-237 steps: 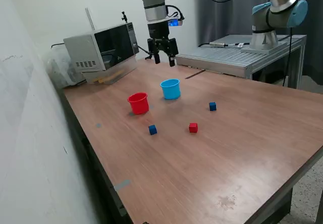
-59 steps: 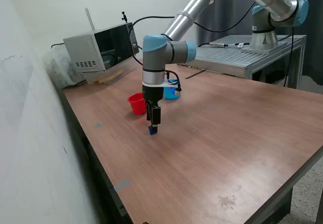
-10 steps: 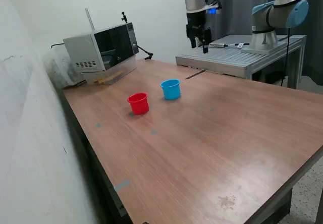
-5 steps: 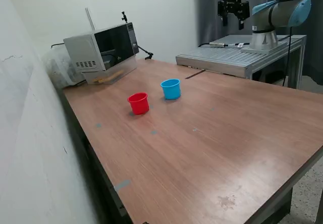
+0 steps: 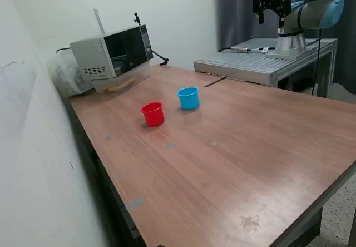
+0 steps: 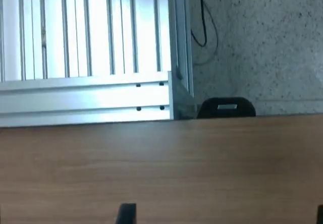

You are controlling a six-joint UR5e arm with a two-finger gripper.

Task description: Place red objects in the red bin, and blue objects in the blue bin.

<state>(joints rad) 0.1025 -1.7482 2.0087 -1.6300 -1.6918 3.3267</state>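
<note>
The red bin [image 5: 152, 114] and the blue bin [image 5: 188, 98] stand upright side by side on the wooden table [image 5: 233, 158], the red one nearer the exterior view's left. No red objects or blue objects show on the table; the insides of both bins are hidden from here. My gripper [image 5: 271, 18] hangs high at the back, above the metal platform and far from both bins. It is open and holds nothing. In the wrist view my gripper [image 6: 222, 216] shows only as two dark fingertips [image 6: 126, 214] set wide apart over the table's edge.
A grey microwave-like box [image 5: 111, 55] sits at the table's back corner on the exterior view's left. A slatted aluminium platform [image 5: 261, 63] adjoins the table's far side and carries a second arm's base [image 5: 303, 19]. A white wall runs along the exterior view's left.
My gripper has swung higher and toward the exterior view's right, from behind the bins to above the platform. The bins have not moved.
</note>
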